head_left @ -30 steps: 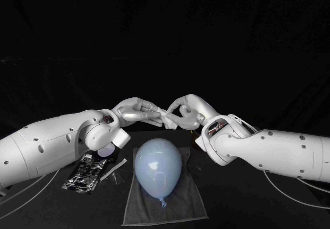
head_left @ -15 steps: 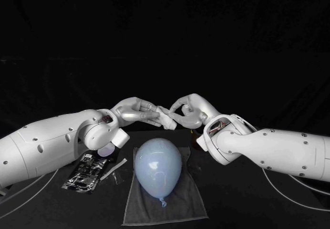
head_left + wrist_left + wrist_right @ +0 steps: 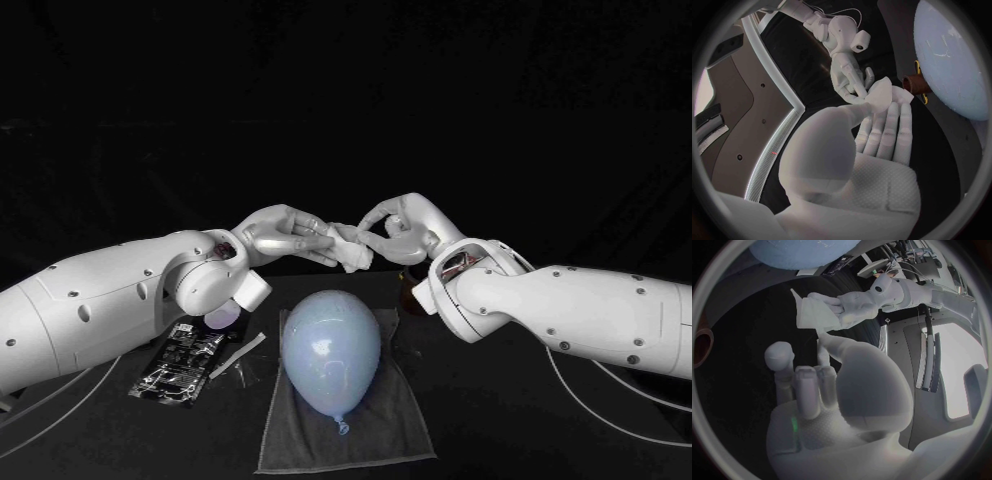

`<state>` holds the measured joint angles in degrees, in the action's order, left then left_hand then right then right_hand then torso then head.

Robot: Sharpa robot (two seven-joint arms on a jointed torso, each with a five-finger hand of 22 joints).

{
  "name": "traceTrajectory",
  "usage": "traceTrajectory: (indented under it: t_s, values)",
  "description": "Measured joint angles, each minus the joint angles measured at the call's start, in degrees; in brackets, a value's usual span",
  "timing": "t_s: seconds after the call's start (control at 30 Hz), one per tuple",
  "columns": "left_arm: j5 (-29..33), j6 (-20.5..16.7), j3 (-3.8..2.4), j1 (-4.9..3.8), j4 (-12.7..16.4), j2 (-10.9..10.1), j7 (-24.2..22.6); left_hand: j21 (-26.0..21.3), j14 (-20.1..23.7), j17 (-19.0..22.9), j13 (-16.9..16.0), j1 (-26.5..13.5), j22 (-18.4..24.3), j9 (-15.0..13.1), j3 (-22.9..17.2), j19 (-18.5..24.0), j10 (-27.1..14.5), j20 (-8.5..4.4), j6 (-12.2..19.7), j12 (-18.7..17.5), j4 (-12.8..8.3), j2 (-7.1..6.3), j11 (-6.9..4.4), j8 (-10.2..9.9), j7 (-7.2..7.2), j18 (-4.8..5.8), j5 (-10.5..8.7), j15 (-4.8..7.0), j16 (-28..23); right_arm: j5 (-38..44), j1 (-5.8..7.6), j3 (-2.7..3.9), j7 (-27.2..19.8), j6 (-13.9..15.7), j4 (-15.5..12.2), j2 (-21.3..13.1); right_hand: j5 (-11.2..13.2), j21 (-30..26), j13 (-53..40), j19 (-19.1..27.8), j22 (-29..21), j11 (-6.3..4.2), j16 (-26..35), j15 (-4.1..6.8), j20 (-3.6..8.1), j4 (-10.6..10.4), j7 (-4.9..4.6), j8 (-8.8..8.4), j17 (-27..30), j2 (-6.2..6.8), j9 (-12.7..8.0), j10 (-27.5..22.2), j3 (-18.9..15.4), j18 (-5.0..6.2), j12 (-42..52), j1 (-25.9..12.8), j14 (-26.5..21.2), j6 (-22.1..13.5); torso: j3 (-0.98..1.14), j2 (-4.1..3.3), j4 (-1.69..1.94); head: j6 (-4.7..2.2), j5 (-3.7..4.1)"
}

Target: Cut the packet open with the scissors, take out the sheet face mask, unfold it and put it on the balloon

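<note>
My left hand (image 3: 281,236) holds the folded white sheet mask (image 3: 352,250) in the air above the far end of the pale blue balloon (image 3: 332,345). My right hand (image 3: 397,226) faces it from the other side, one fingertip touching the mask's (image 3: 814,312) edge and its thumb apart. In the left wrist view the right hand (image 3: 845,65) meets the mask (image 3: 882,95) just beyond my left hand's fingers (image 3: 879,132). The balloon lies lengthwise on a grey towel (image 3: 361,430).
A shiny opened packet (image 3: 180,365) lies on the table under my left forearm, with a cut-off strip (image 3: 241,353) beside it. A small brown round object (image 3: 914,85) sits near the balloon's far end, below my right wrist.
My right hand has shifted slightly and turned a little. The left hand, balloon and packet have stayed where they were.
</note>
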<state>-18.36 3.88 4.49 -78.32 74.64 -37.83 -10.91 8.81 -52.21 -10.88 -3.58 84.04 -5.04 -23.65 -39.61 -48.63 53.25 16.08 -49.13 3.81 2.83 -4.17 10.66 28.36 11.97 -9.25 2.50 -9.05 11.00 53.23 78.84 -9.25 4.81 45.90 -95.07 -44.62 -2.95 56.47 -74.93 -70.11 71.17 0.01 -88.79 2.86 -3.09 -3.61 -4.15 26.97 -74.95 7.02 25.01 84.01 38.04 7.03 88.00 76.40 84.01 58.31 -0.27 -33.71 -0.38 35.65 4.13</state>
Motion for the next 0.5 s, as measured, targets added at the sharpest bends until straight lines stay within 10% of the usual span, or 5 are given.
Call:
traceTrajectory:
  t_s: [0.5]
  values:
    - [0.31,-0.03,0.12,0.0,0.02,-0.62,-0.02,0.0,0.0,0.0,0.0,-0.3,-0.04,0.0,0.0,0.0,0.0,0.0,0.01,0.0,0.0,-0.3,0.0,-0.21,0.0,0.03,0.0,0.0,0.0,-2.87,0.07,0.14,-1.04,1.4,1.34,-1.53,0.18,0.02,0.01,0.0,0.3,0.0,0.0,-0.01,0.0,0.38,0.01,0.13,0.04,0.01,0.0,0.0,0.06,-0.02,0.31,0.0,-0.01,0.03,-0.02,0.0,0.01,-0.15,0.12]
